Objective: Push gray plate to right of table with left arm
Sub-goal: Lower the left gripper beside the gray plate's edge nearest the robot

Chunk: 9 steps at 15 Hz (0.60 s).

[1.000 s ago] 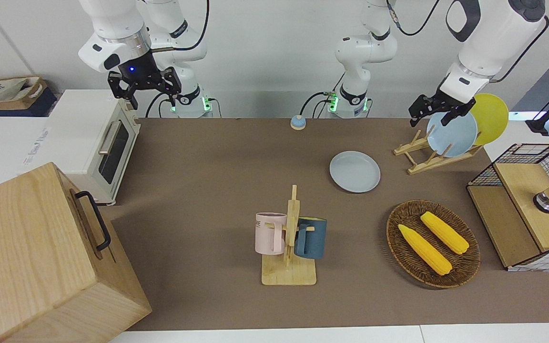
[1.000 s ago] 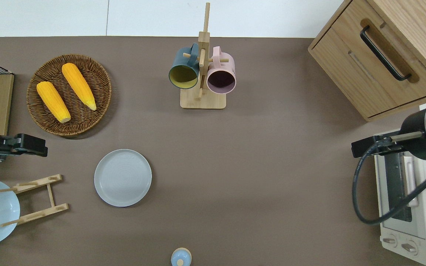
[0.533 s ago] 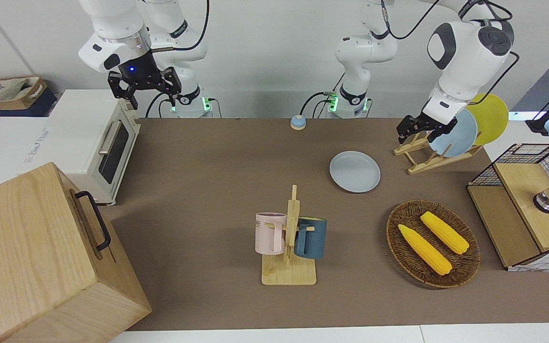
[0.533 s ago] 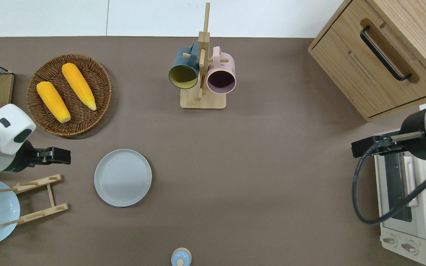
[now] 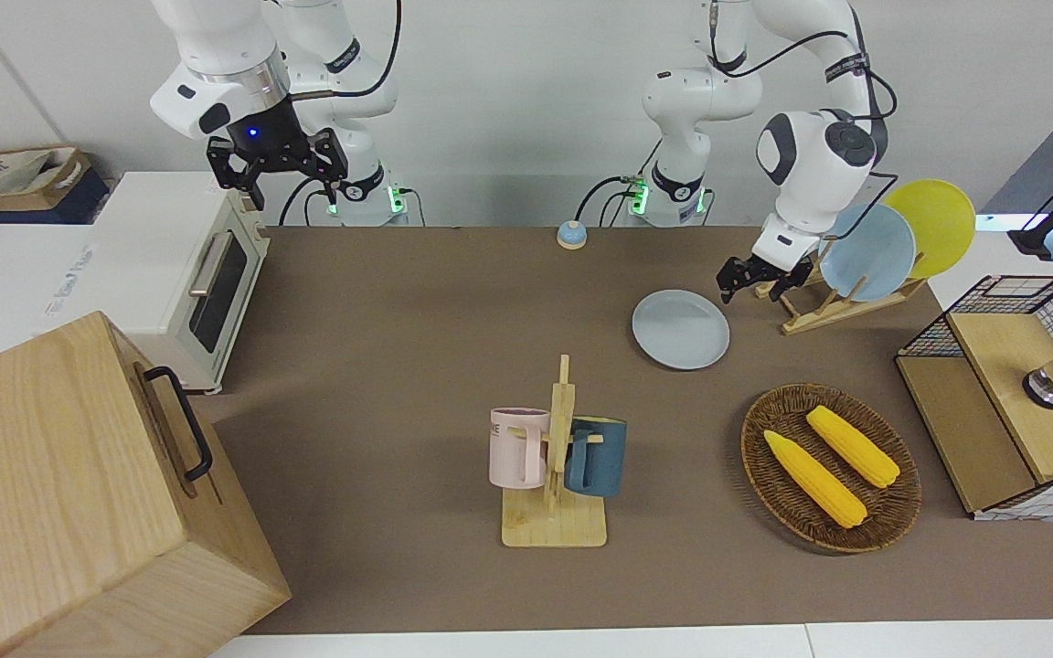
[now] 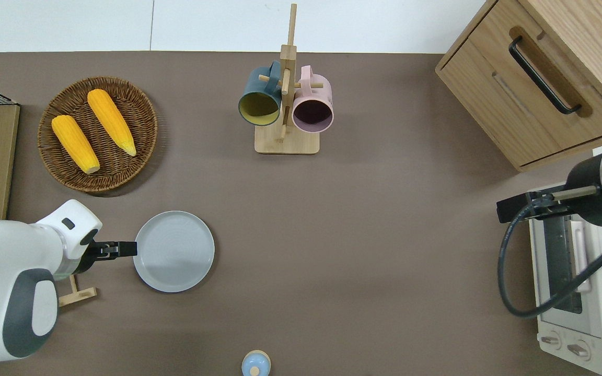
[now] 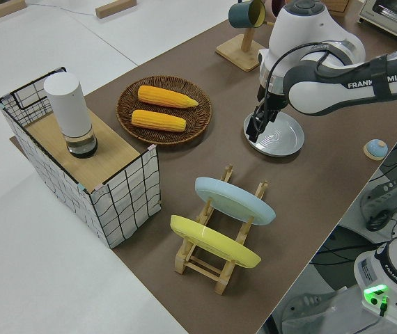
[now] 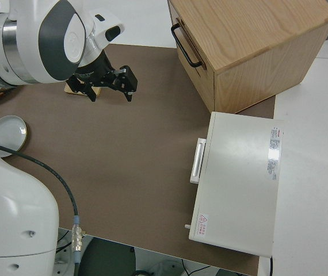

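Having dropped from over the rack, the left gripper (image 6: 123,249), fingers open and empty, nears the plate's (image 6: 174,251) rim on the table (image 6: 374,235) near the rack (image 5: 819,302); pushing has yet to begin. Right arm parked.

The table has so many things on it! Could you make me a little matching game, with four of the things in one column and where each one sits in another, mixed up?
Things:
1. gray plate
2. corn cobs
3. light-blue plate
4. pink mug

Places:
A. hanging on the wooden mug stand
B. flat on the table, with the left end effector above and near its rim
C. in the wicker basket
D. leaning upright in the wooden plate rack

Pairs: 1-B, 2-C, 3-D, 4-A
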Available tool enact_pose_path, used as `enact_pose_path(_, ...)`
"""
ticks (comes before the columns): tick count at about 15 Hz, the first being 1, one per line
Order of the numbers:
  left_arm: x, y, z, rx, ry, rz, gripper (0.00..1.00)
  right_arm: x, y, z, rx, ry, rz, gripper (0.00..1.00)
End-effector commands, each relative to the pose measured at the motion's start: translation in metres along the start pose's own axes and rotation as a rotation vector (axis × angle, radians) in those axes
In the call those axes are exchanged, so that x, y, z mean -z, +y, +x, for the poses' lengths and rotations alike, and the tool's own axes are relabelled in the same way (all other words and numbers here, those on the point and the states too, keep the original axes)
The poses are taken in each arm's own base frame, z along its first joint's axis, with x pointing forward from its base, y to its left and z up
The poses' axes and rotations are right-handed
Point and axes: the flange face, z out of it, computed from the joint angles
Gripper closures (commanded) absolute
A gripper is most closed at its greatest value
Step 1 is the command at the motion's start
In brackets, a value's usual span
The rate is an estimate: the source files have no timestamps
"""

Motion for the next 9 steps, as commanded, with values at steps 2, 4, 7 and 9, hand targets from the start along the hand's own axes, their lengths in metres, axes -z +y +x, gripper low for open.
enact_pose_path(2,-0.038,0.001,-0.025,0.026,0.041,-0.009,0.0,0.003,0.002,-0.004,-0.001,-0.005,0.007,0.017)
enact_pose_path(4,-0.051,0.006,-0.029,0.015,0.034,-0.007,0.0,0.003,0.003,-0.004,-0.004,-0.004,0.008,0.017)
enact_pose_path(7,-0.068,0.01,-0.029,0.008,0.024,-0.005,0.0,0.003,0.002,-0.004,-0.003,-0.004,0.007,0.017)
enact_pose_path(9,-0.075,0.012,-0.029,0.003,0.018,-0.004,0.0,0.003,0.003,-0.004,-0.004,-0.005,0.008,0.017)
